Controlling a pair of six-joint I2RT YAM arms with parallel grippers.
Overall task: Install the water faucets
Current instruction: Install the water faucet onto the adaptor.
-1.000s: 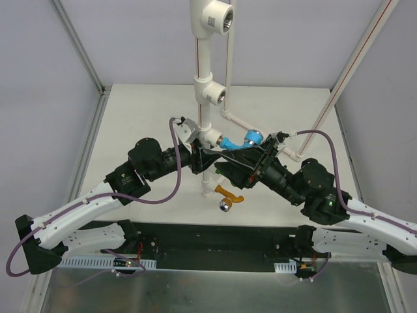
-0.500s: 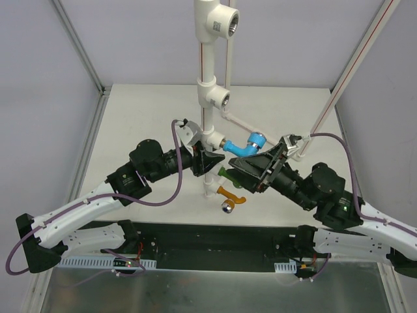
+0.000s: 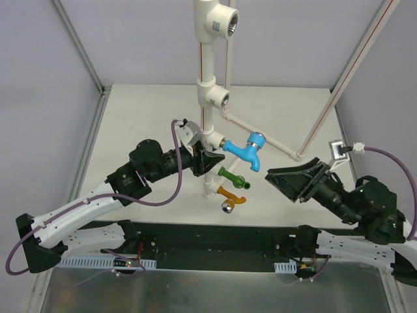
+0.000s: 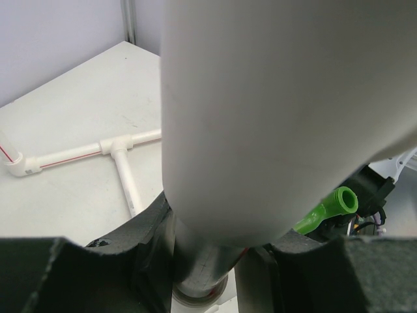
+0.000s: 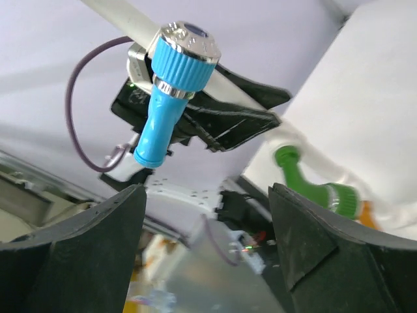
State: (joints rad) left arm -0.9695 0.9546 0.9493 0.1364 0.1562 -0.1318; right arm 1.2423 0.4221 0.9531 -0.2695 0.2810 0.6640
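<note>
A white upright pipe (image 3: pixel 203 68) carries tee fittings. The light blue faucet (image 3: pixel 244 149) sticks out of a middle fitting. The green faucet (image 3: pixel 232 177) and the orange faucet (image 3: pixel 230 195) sit in fittings below it. My left gripper (image 3: pixel 203 163) is shut on the upright pipe (image 4: pixel 260 111), which fills the left wrist view; the green faucet (image 4: pixel 329 207) shows at its right. My right gripper (image 3: pixel 281 179) is open and empty, to the right of the faucets. The right wrist view shows the blue faucet (image 5: pixel 171 85) and the green faucet (image 5: pixel 313 181) ahead of the jaws.
White pipes with red stripes (image 3: pixel 260 135) lie on the table behind the upright pipe. A slanted pipe (image 3: pixel 355 65) leans at the right. A free tee fitting (image 3: pixel 216 98) and a top fitting (image 3: pixel 221 19) face right. Enclosure walls stand at both sides.
My right gripper has let go of the blue faucet and drawn back to the right and toward me. The blue faucet stays in its fitting. The left arm has not moved.
</note>
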